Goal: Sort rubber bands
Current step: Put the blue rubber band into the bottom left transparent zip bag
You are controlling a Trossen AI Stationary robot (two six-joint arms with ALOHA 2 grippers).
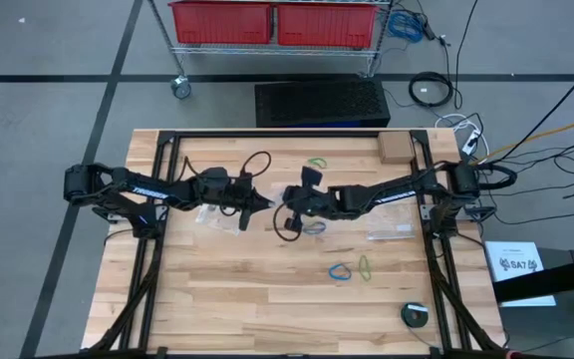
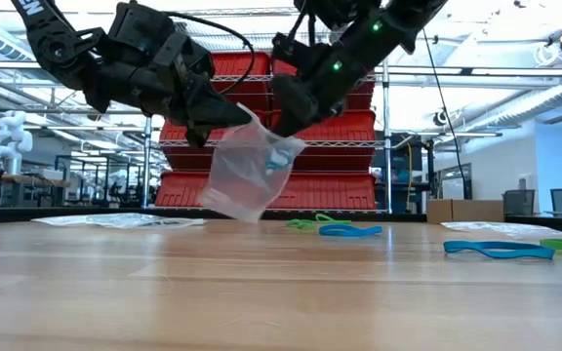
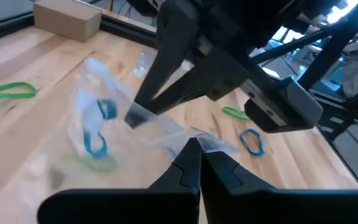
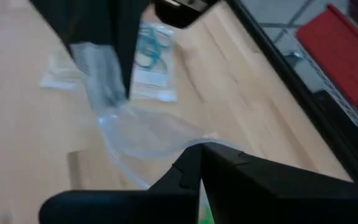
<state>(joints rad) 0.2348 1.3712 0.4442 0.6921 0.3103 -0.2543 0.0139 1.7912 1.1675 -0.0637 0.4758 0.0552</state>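
Note:
A clear plastic bag (image 2: 247, 175) hangs above the table's middle between both grippers. It holds blue bands (image 3: 95, 144) and a green one (image 3: 96, 163). My left gripper (image 1: 264, 202) and my right gripper (image 1: 287, 199) face each other, each shut on the bag. Loose rubber bands lie flat on the table: a green one (image 1: 317, 162) toward the far edge, a blue one (image 1: 314, 227) below the right gripper, and a blue (image 1: 340, 271) and green (image 1: 365, 267) pair nearer the near edge. My left gripper (image 3: 199, 155) pinches the bag's upper edge (image 3: 205, 142) between its two fingers, coming level from the table's left. The bag is lifted clear and hangs below the fingers. My right gripper (image 4: 199, 163) pinches the opposite side of the bag's upper edge (image 4: 194, 144), slanting down from the table's right. The film between the two holds is slack and crumpled.
Two more clear bags (image 1: 212, 214) lie flat on the table, one under the left arm with teal bands inside (image 4: 148, 50), one under the right arm (image 1: 392, 231). A cardboard box (image 1: 395, 148) sits at the far right; a round black object (image 1: 416, 314) near the right front corner.

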